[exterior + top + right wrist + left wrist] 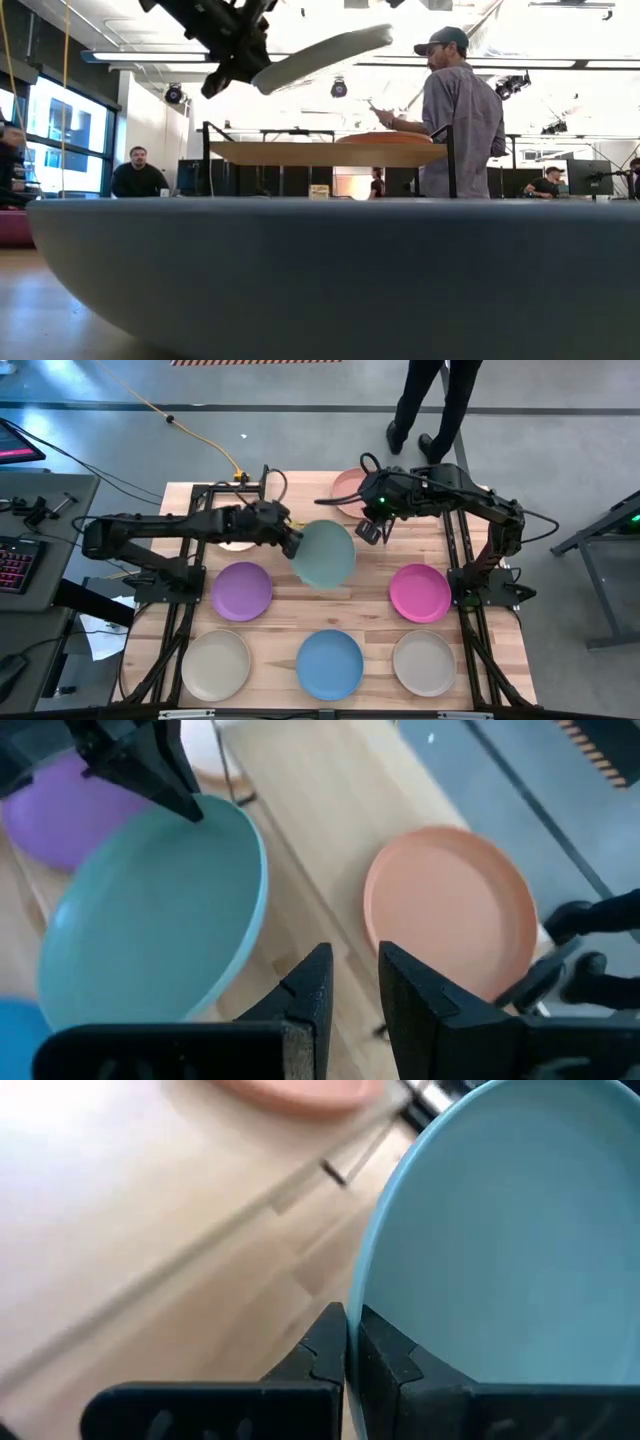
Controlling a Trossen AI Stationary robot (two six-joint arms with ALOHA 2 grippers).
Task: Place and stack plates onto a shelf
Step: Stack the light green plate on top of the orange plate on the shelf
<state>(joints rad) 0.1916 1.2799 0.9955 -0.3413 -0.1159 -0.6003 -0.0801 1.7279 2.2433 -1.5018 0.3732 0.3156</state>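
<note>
A teal plate (326, 554) hangs in the air over the table's middle, held by my left gripper (293, 541) at its left rim. In the low view the teal plate (322, 55) floats tilted above the shelf (330, 153). A pale pink plate (349, 489) lies on the shelf's right part, also seen as the pink plate (450, 910). My right gripper (370, 531) hovers between that plate and the teal one, open and holding nothing (352, 988). Purple (241, 590), magenta (420, 592), blue (330, 663) and two beige plates (215, 665) (424, 662) lie flat on the table. My left gripper pinches the teal plate's rim (368, 1295) between its two fingers, one finger (392, 1352) on the hollow upper face and the other (322, 1348) on the outside. It reaches in from the table's left. The plate is lifted clear and tilted, its free edge (380, 36) higher.
A second pale plate (237, 544) shows partly under my left arm. The blue plate (330, 280) fills the low view's foreground. A person (455, 110) stands beyond the table's far edge and others sit farther back. A yellow cable (200, 440) runs across the floor.
</note>
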